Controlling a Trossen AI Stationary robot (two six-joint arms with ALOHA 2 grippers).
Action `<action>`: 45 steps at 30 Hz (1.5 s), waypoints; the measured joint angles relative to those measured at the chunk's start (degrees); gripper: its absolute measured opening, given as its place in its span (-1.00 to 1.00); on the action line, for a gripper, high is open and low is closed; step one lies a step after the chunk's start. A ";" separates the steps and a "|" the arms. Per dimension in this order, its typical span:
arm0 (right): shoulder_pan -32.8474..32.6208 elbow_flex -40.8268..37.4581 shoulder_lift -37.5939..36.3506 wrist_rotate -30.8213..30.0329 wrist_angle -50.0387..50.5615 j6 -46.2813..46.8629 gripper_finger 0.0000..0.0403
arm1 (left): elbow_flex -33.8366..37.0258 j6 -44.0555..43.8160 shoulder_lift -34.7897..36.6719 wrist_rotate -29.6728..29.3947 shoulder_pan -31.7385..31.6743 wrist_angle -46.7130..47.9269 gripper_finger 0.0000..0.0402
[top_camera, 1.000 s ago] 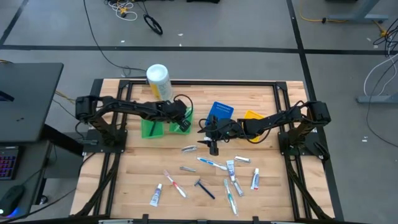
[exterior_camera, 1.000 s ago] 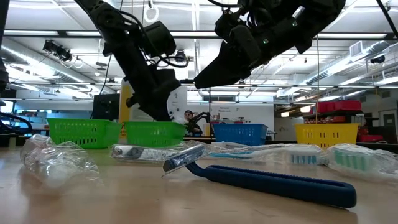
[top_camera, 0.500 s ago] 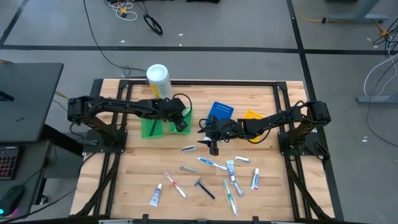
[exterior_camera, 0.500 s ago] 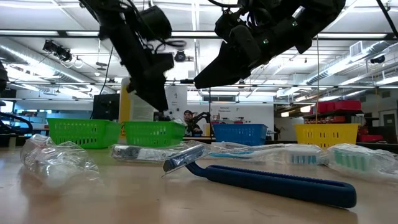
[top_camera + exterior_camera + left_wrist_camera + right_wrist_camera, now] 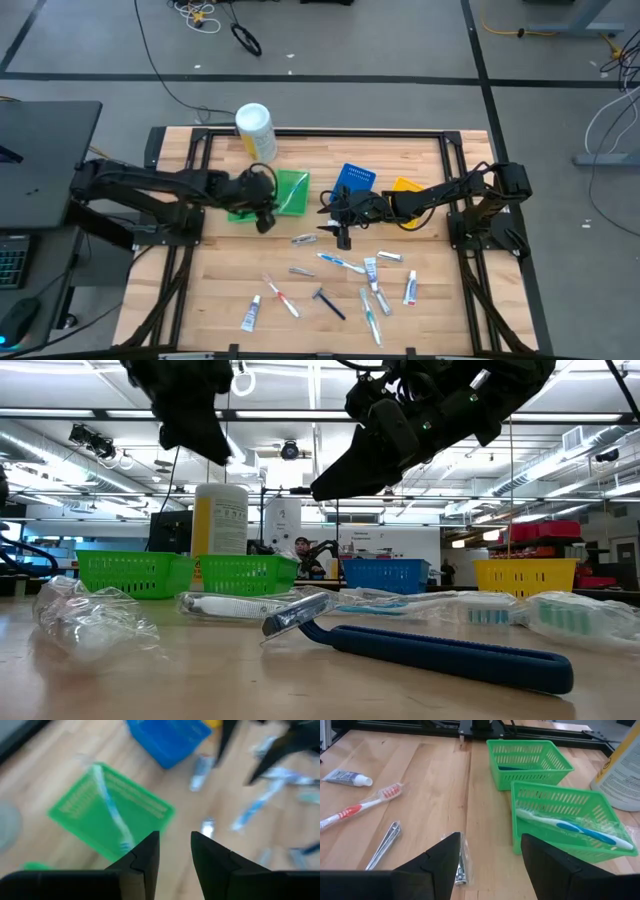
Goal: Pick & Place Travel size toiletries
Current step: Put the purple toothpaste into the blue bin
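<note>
The left arm reaches from the left side of the table, raised, and its left gripper hangs at the front edge of the two green bins, about where the two bins meet. Its fingers stand slightly apart with a narrow gap between them, and nothing is held between them. A blue and white toothbrush lies inside the green bin nearer to the blue bin, so it is just behind the left gripper, apart from it; the right wrist view shows the same toothbrush lying slanted across this bin. The right arm comes from the right side, bent at the elbow, and its right gripper points mostly to the left and a little down in front of the blue bin. Its fingers are wide apart and empty. A small silvery packet lies on the wood just beside the right gripper, on the side toward the green bins. The other toiletries lie spread farther in front of the blue bin: toothbrushes, small white tubes and a dark razor. A white and yellow canister stands behind the green bins.
</note>
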State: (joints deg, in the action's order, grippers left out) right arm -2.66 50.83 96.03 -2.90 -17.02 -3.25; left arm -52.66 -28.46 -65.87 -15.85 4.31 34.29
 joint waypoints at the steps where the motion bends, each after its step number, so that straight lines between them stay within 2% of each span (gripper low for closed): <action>1: 0.00 0.00 0.02 0.00 0.00 0.00 0.09 | 0.00 -1.32 0.04 0.19 1.52 0.52 -0.42; 4: 0.00 0.00 0.00 0.00 -0.15 0.27 0.09 | 0.09 -2.58 0.05 -1.21 5.99 1.05 -0.42; 7: 0.00 0.00 -0.02 0.02 1.33 1.65 0.09 | 0.39 -4.96 -0.56 -5.49 9.55 1.89 -0.42; 12: -0.16 0.00 -0.02 0.00 9.29 6.01 0.09 | 0.33 -8.90 -0.35 -11.93 13.06 4.66 -0.42; 21: -0.35 8.55 0.00 -1.01 29.47 7.08 0.09 | 0.33 -8.79 0.03 -15.04 13.47 8.76 -0.42; 26: -1.57 12.29 -0.10 2.91 36.90 8.79 0.09 | 0.33 -8.68 0.02 -16.42 13.47 8.88 -0.42; 30: -3.17 12.17 0.04 -0.96 40.31 8.83 0.09 | 0.33 -8.66 0.02 -18.79 13.45 8.81 -0.42; 32: -3.40 10.90 0.04 -2.50 39.30 8.85 0.09 | 0.33 -8.66 0.02 -20.17 13.46 8.84 -0.42; 41: -1.94 4.53 0.09 -2.56 29.63 8.39 0.09 | 0.33 -6.85 0.02 -21.72 13.45 8.76 -0.42; 45: -0.87 2.15 1.02 -3.00 29.07 6.99 0.09 | 0.33 -6.86 0.02 -23.12 13.45 8.74 -0.42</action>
State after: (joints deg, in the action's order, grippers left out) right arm -3.53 52.98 97.05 -5.90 12.05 3.74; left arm -52.34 -35.32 -65.84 -38.98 17.76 43.03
